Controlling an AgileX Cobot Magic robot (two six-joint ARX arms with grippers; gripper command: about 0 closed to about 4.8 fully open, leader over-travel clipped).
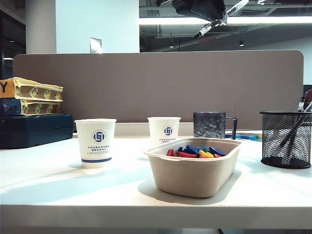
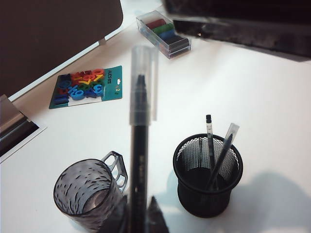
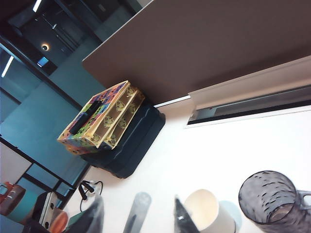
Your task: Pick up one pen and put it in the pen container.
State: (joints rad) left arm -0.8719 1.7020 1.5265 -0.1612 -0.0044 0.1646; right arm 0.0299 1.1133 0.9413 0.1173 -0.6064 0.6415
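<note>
Our left gripper (image 2: 138, 221), at the frame's bottom edge, is clamped on the pen (image 2: 139, 145), high above the table (image 2: 272, 111). Farther off, lower right, stands the pen container (image 2: 208, 175), so we should centre the tip over its rim before lowering. Our right gripper (image 3: 138, 213) hangs partly open, empty, elsewhere.

I am looking at an office desk: a white tabletop (image 1: 48, 190) backed by a grey-brown fabric partition screen (image 1: 156, 87), long ceiling strip lights (image 1: 170, 21) behind it, logo-printed white paper cups (image 1: 95, 142), and a black wire-mesh pen cup (image 1: 285, 139) holding pens.
</note>
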